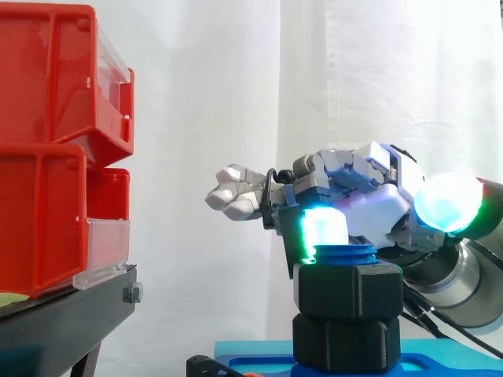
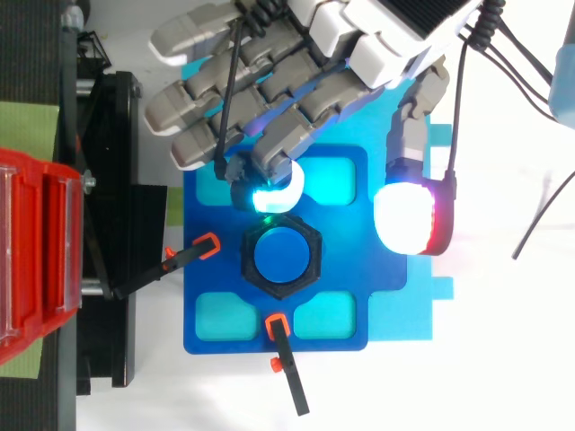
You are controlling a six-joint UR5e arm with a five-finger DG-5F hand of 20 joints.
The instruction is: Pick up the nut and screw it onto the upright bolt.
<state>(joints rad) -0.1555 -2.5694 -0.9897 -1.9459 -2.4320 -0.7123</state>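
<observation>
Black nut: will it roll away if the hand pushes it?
Probably not: the nut sits around the blue bolt, so a push would likely just turn it. Its flat sides look easy to grip, and it seems stiff.

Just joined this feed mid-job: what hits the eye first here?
The grey robot hand with glowing fingertip pads hangs over the work, one cyan pad right at the top of the blue threaded upright bolt. A black hexagonal nut already sits around that bolt, above the blue base plate. Stacked red plastic bins stand at the left of the side view.
</observation>
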